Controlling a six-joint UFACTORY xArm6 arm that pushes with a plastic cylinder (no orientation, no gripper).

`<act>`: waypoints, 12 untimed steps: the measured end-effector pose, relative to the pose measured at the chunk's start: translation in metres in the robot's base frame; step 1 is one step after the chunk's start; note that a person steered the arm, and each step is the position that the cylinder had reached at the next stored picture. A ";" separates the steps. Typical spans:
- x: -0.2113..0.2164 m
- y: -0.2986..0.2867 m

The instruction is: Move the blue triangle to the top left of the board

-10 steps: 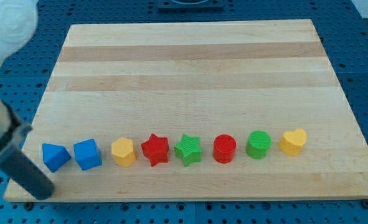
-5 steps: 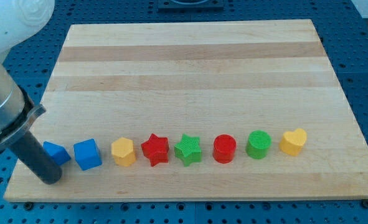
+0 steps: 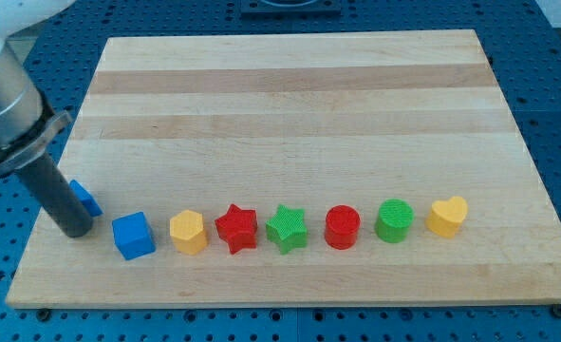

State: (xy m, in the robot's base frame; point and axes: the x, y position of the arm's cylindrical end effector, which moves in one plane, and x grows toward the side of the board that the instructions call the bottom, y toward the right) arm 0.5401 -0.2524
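Note:
The blue triangle (image 3: 87, 199) lies near the board's left edge, mostly hidden behind my rod; only its right part shows. My tip (image 3: 75, 228) rests on the board just below and left of it, touching it. The blue cube (image 3: 134, 236) sits to the tip's right, at the left end of the row of blocks.
A row runs rightward along the view's bottom: yellow hexagon (image 3: 188, 232), red star (image 3: 236, 228), green star (image 3: 286, 229), red cylinder (image 3: 342, 227), green cylinder (image 3: 394, 220), yellow heart (image 3: 446, 216). The wooden board (image 3: 289, 104) lies on a blue perforated table.
My tip has moved up and a little right, from the bottom left corner. It pushed the blue triangle upward, out of the row and away from the blue cube.

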 end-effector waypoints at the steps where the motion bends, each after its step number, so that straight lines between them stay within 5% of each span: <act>1: 0.000 -0.016; 10: -0.155 0.011; 12: -0.154 -0.012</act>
State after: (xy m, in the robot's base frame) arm 0.3864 -0.2641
